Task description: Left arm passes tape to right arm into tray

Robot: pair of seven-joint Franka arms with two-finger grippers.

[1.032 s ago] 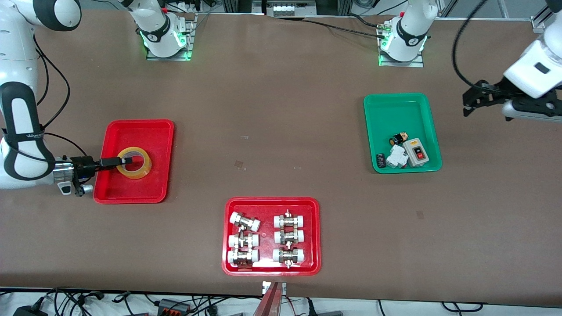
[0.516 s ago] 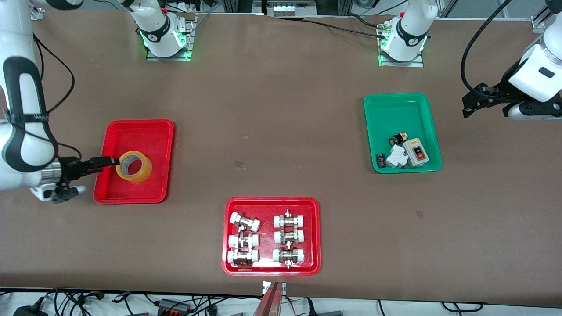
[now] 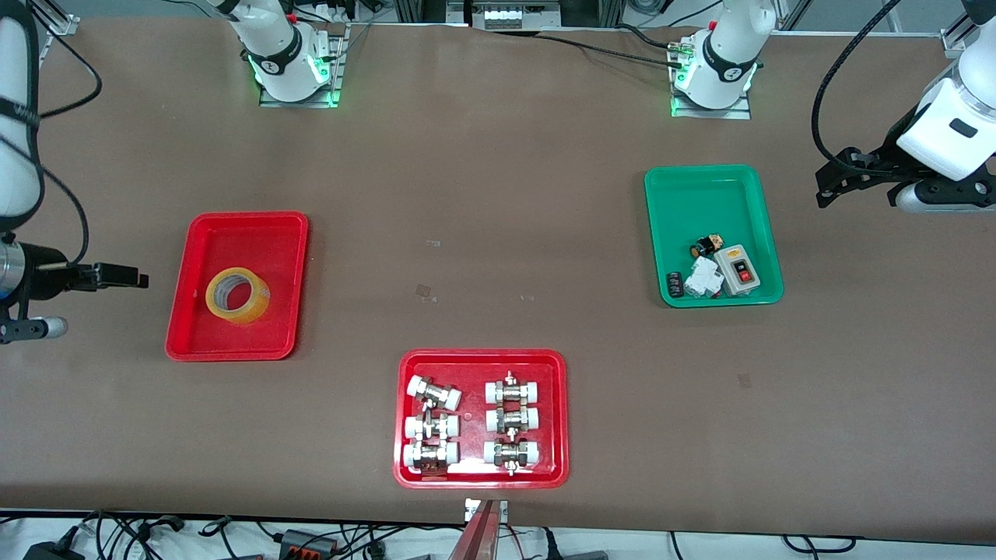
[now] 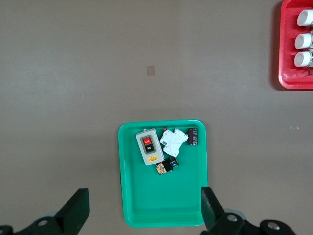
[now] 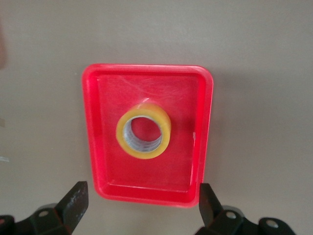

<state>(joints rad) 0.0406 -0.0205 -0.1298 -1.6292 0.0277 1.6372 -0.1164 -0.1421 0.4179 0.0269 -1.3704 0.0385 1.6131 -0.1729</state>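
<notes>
The tape (image 3: 237, 293) is seen lying flat in the plain red tray (image 3: 196, 342), its round hole facing up, in the half of the tray nearer to the front camera, and it is touched by neither gripper. In the right wrist view the same roll (image 5: 143, 130) is shown near the middle of the tray (image 5: 203, 137). The right gripper (image 3: 124, 274) is held in the air over bare table just beside the tray, toward the right arm's end of the table; its fingers (image 5: 72, 203) are spread wide apart and nothing is held between them. The left gripper (image 3: 831, 184) is held over bare table beside the green tray (image 3: 661, 233), toward the left arm's end, and its fingers (image 4: 76, 211) are likewise spread apart and empty. In the green tray a grey switch box (image 3: 740, 271), a white breaker (image 3: 703, 276) and small dark parts (image 3: 706, 245) are gathered at the end nearer to the front camera. A second red tray (image 3: 556, 412), filled with white-capped metal pipe fittings (image 3: 433, 393), is set near the table edge closest to the front camera.
</notes>
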